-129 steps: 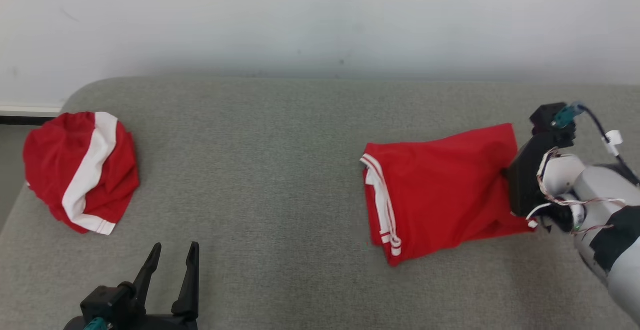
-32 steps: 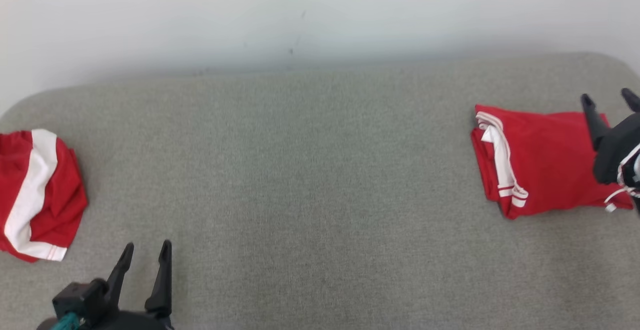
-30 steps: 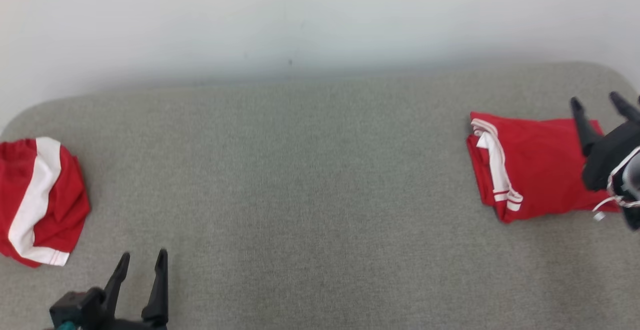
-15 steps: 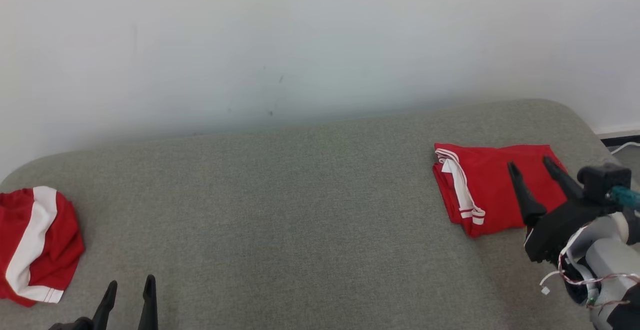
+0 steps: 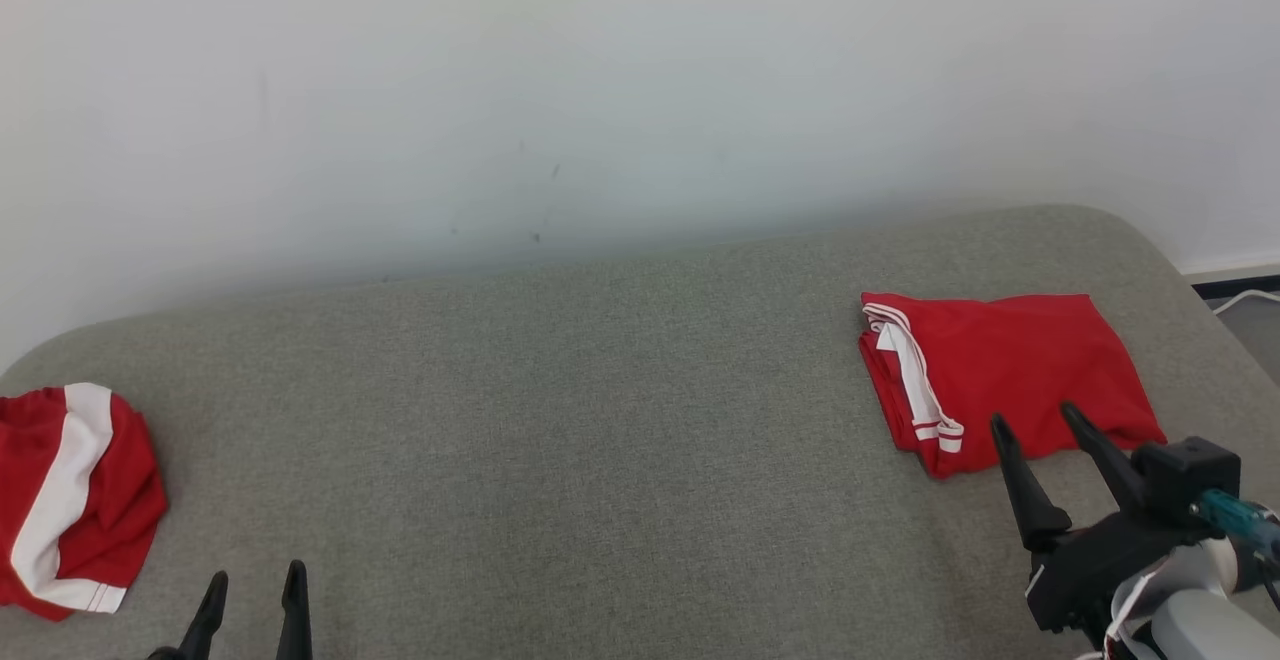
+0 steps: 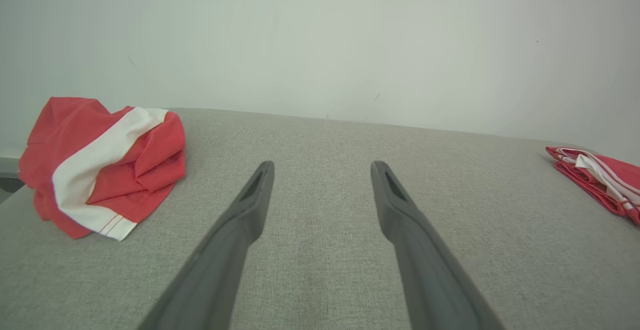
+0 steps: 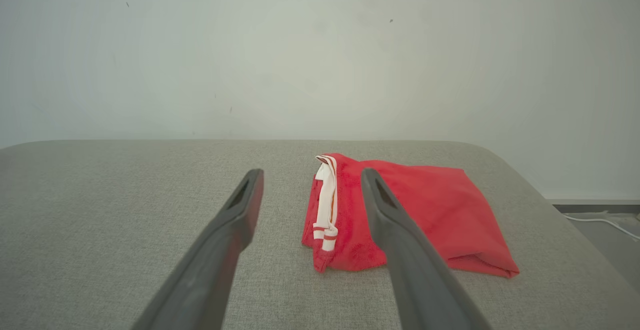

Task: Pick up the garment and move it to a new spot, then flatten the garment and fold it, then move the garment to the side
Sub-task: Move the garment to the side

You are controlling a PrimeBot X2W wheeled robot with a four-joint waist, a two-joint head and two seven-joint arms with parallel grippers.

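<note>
Lying folded just beyond the right hand [image 5: 1032, 415], spread apart and empty, the red garment [image 5: 1010, 370] appears soft and limp; grip its thick folded edge.

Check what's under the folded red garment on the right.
The folded garment lies flat on the grey cushion, which shows around it. Its own lower layers peek out at the white-striped edge. Whatever else might be beneath is covered by the cloth.

bench [image 5: 560, 420]: plain grey weave. folded garment [image 5: 1010, 370], bench's right end: solid red, thin white stripes along left hem. crumpled garment [image 5: 70, 500], left edge: red, one broad white band. wall [image 5: 600, 90]: off-white, few dark specks.
</note>
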